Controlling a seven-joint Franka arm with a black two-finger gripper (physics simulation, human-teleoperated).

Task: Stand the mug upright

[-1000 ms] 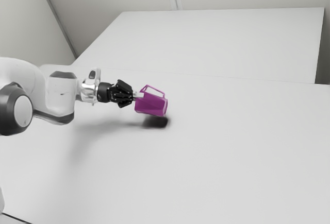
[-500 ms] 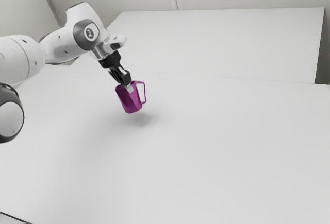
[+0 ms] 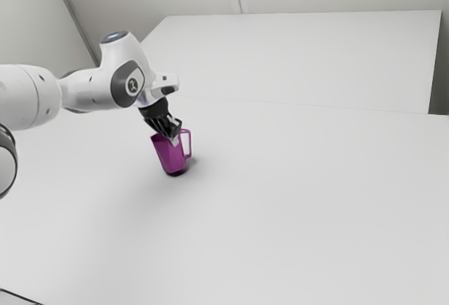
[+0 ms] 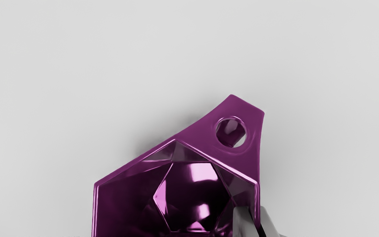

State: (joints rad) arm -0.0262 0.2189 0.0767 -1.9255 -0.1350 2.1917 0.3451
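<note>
My pincer (image 4: 254, 214) is holding the mug (image 3: 168, 154) by its wall at the rim (image 4: 133, 162), one of my two fingers (image 4: 242, 222) inside, the other outside. I judge the mug light and stiff, its facets smooth enough to slip or swivel if I pinch loosely; I wouldn't call it fragile, though a hard set-down could jar it. The flat wall beside the handle (image 3: 189, 144) seems a good place to hold, better than a corner. The mug is mouth up with a slight lean, its base close over the table (image 3: 309, 221); whether it touches, I cannot tell. I think a little levelling and a gentle lowering remain before letting go. I count one mug, one handle and one table under it, one arm (image 3: 35, 98) reaching to it, and one pale panel (image 3: 295, 59) well beyond it.
</note>
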